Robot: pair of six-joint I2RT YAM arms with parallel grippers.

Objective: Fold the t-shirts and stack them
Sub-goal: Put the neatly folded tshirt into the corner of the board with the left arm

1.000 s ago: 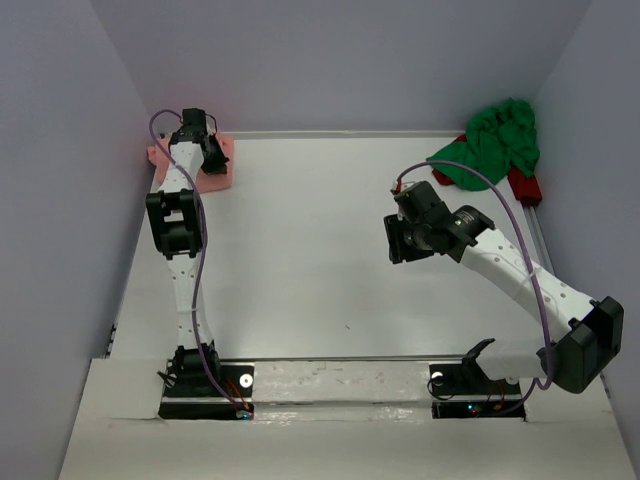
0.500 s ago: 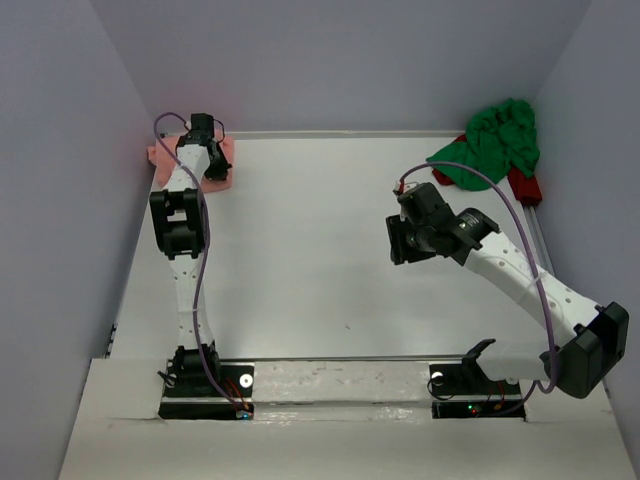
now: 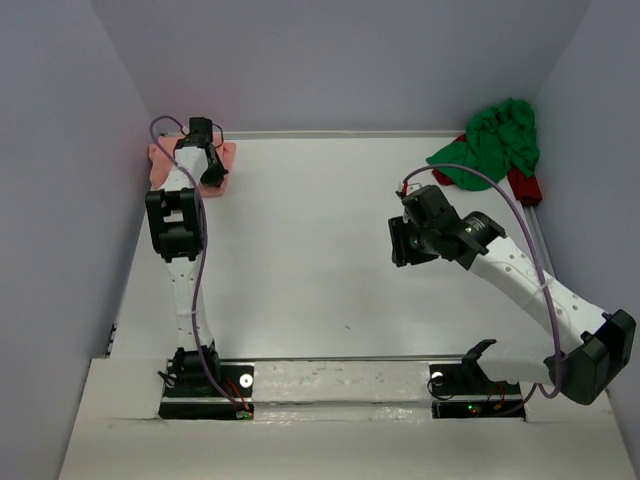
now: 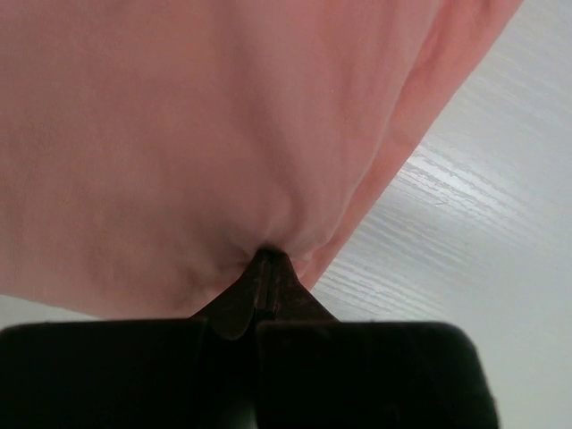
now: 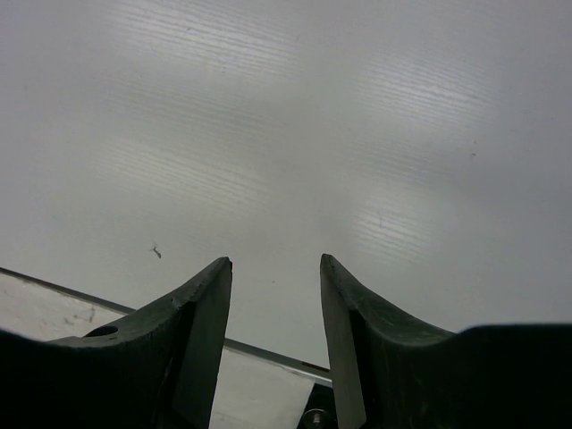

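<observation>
The salmon pink t-shirt lies folded at the far left corner of the table; it fills the left and upper part of the left wrist view. My left gripper is over it, shut on a pinch of its cloth. The bright green t-shirt sits crumpled in the far right corner. My right gripper hangs open and empty above the bare table at mid right, well apart from the green shirt; its fingers show white table, its near edge and a black part between them.
A dark red object lies beside the green shirt at the right edge. Walls close in the table on the left, back and right. The table's near edge strip shows under the right gripper.
My left gripper has shifted slightly over the pink shirt. My right arm has drifted a little right and toward me.
</observation>
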